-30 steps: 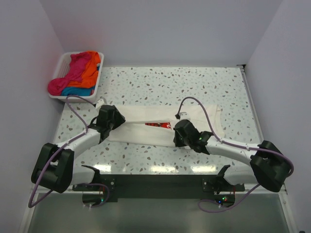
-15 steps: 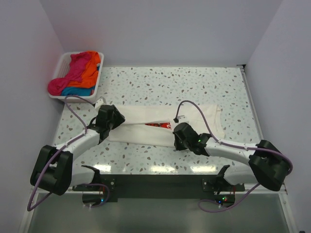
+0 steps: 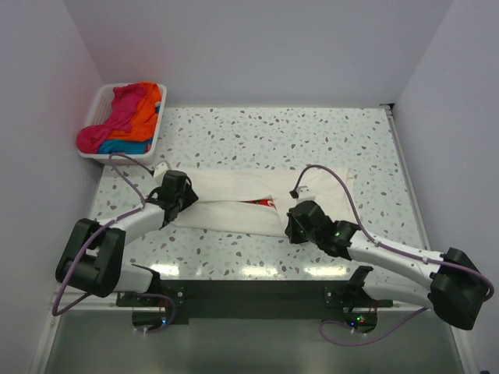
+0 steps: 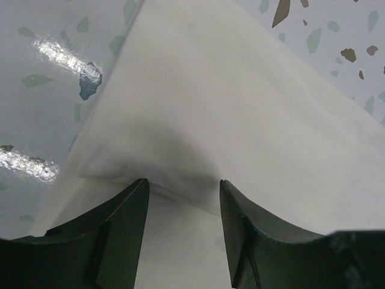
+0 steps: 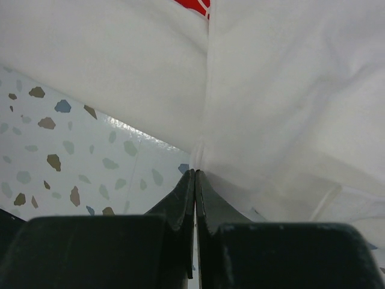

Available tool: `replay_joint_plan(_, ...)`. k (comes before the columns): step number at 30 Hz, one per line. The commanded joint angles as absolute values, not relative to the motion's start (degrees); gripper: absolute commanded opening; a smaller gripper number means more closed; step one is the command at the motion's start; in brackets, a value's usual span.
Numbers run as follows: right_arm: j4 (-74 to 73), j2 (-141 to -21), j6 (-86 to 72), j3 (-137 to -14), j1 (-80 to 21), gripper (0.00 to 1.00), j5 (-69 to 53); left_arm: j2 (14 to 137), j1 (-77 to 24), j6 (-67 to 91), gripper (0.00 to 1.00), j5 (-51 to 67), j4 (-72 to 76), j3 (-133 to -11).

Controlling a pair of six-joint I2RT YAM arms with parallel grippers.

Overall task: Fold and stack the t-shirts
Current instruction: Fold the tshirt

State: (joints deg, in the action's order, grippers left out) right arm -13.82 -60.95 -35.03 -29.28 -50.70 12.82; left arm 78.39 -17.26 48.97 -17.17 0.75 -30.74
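The white t-shirt [image 3: 234, 206] is laid flat near the middle of the tabletop [image 3: 312, 140], closer to the near edge. It is already folded into a long band running from left to right. Only a small part of its red print [image 3: 265, 202] is seen at the middle seam. No finished stack is seen anywhere.

The left gripper [image 4: 182, 189] is held low over the left end of the band. Its jaws are spread, a folded corner of cloth lies between them, and nothing is gripped yet. The right gripper [image 5: 195, 174] is pressed together at the near hem. A small pucker of cloth is drawn to its tips, so the hem seems to be pinched.

The task is judged to be at an early stage. The crosswise folds of this shirt are not yet made. The pink, orange and blue t-shirts [image 3: 125, 117] lie crumpled in the basket [image 3: 101, 100] at the far left corner, all to be folded and stacked.
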Motion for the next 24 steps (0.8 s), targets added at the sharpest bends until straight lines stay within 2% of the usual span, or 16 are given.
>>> replay_joint_plan(1,-15.12,-59.33,-35.95,-29.27,-51.06,0.0,14.5,78.4,-16.44,50.01,0.55,-19.95,0.35,-32.7)
replay_joint_plan(10,-14.68,-63.8,-33.75,-34.8,-50.98,0.02,15.9,76.29,-14.68,49.05,0.54,-20.13,-1.85,-32.96)
replay_joint_plan(14,-15.64,-69.95,-32.17,-41.81,-50.98,0.2,17.13,76.38,-12.92,48.78,0.54,-17.23,-0.88,-33.31)
replay_joint_plan(15,-18.34,-70.66,-32.26,-43.05,-50.98,0.29,18.27,76.2,-12.92,48.78,0.54,-17.05,-0.88,-33.57)
replay_joint_plan(17,-21.78,-70.84,-33.56,-45.34,-50.89,0.39,24.21,75.15,-12.92,48.17,0.54,-16.61,-1.23,-34.45)
replay_joint_plan(18,-25.54,-69.97,-34.36,-45.7,-50.45,0.48,26.26,74.62,-12.92,47.99,0.54,-16.61,-1.32,-34.54)
replay_joint_plan(24,-34.54,-60.21,-40.6,-42.2,-47.3,0.58,33.75,71.98,-13.36,47.98,0.55,-13.46,1.49,-34.1)
